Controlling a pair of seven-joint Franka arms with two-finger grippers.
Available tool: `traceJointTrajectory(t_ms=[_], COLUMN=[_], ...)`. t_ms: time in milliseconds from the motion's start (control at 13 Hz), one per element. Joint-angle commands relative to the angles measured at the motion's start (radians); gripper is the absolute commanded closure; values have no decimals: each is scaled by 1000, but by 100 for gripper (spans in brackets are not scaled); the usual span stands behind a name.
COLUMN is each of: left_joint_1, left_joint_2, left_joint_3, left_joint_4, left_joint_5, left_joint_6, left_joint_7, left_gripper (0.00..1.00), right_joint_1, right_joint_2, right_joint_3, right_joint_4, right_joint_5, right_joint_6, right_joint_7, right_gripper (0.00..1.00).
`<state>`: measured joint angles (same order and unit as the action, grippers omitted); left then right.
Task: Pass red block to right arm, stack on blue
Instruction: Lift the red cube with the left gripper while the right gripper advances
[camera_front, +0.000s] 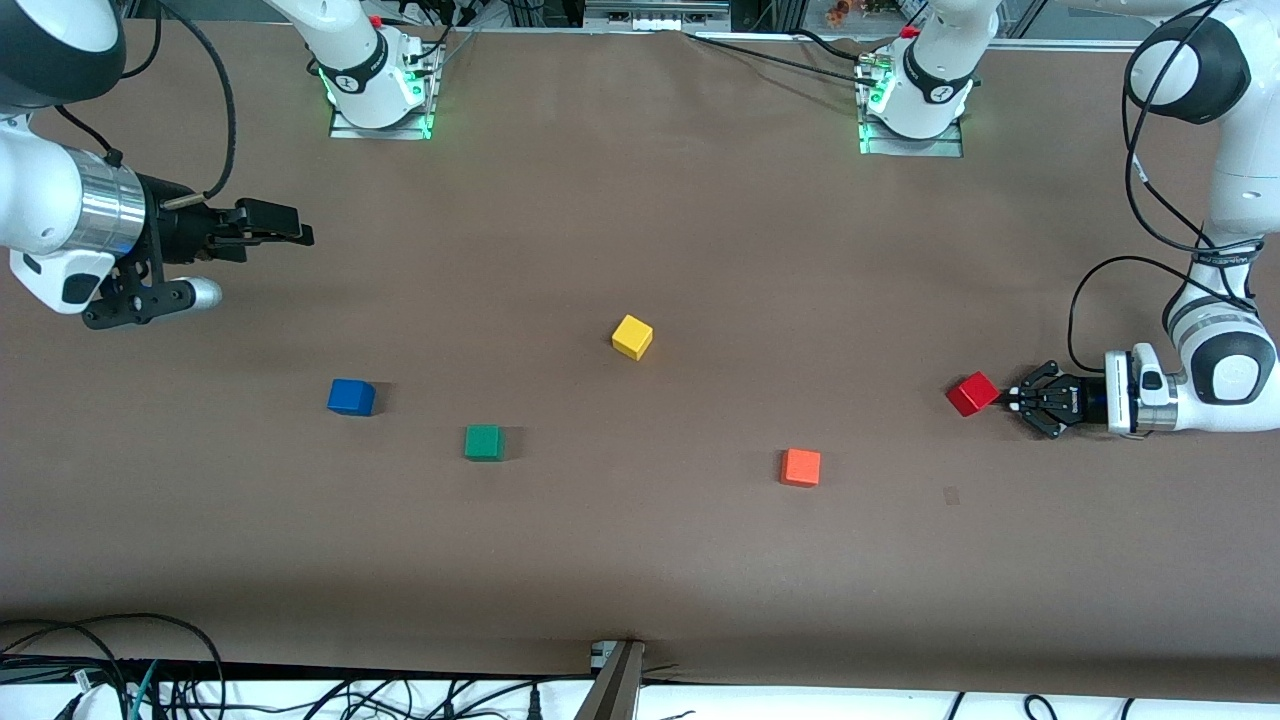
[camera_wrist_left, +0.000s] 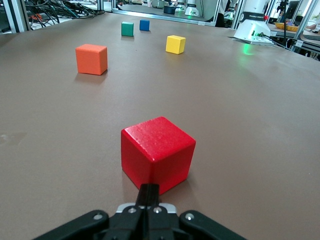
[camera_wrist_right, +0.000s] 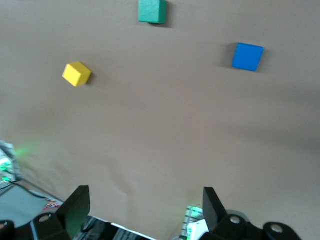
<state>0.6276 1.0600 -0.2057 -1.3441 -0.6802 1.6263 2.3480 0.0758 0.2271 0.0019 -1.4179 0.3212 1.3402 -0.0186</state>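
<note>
The red block (camera_front: 972, 393) rests on the brown table at the left arm's end; in the left wrist view the red block (camera_wrist_left: 157, 150) turns a corner toward the camera. My left gripper (camera_front: 1008, 397) lies low beside it and is shut: its fingertips (camera_wrist_left: 149, 189) are pressed together at that corner, with nothing between them. The blue cube (camera_front: 351, 397) sits toward the right arm's end, and the right wrist view shows the blue cube (camera_wrist_right: 247, 56) too. My right gripper (camera_front: 290, 228) hangs open and empty (camera_wrist_right: 145, 192) above the table at its own end.
A yellow cube (camera_front: 632, 337) sits mid-table, with a green cube (camera_front: 484, 442) beside the blue one and an orange cube (camera_front: 801, 467) nearer the front camera than the red block. The arm bases (camera_front: 380, 90) stand along the table's robot edge.
</note>
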Motion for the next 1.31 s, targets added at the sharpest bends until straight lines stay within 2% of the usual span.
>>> traceJointTrajectory(t_ms=[0, 77, 232, 463, 695, 1004, 1158, 1235], left_joint_1=[-17, -17, -8, -17, -52, -71, -69, -68], left_joint_2=[18, 20, 20, 21, 32, 41, 41, 41], left_joint_3=[5, 6, 6, 6, 6, 6, 6, 8], left_joint_4=[23, 20, 11, 8, 8, 8, 8, 8], left_joint_5=[-38, -44, -53, -90, -137, -140, -137, -133], left_joint_6=[-12, -26, -40, -39, -31, -26, -26, -28], left_joint_7=[13, 19, 46, 62, 51, 54, 63, 65], left_gripper=[8, 0, 0, 0, 0, 0, 0, 9], right_joint_1=[-43, -47, -50, -88, -93, -102, -103, -103], right_joint_2=[18, 35, 63, 98, 126, 147, 161, 163], right_joint_3=[3, 3, 3, 3, 3, 3, 3, 3], right_joint_4=[0, 0, 2, 2, 2, 4, 4, 4], right_joint_5=[74, 76, 99, 192, 229, 271, 320, 331], right_joint_6=[-32, -41, -42, -42, -23, -12, -12, -10], right_joint_7=[-21, -41, -118, -124, -124, -124, -126, -126], right_gripper=[0, 0, 0, 0, 0, 0, 0, 0])
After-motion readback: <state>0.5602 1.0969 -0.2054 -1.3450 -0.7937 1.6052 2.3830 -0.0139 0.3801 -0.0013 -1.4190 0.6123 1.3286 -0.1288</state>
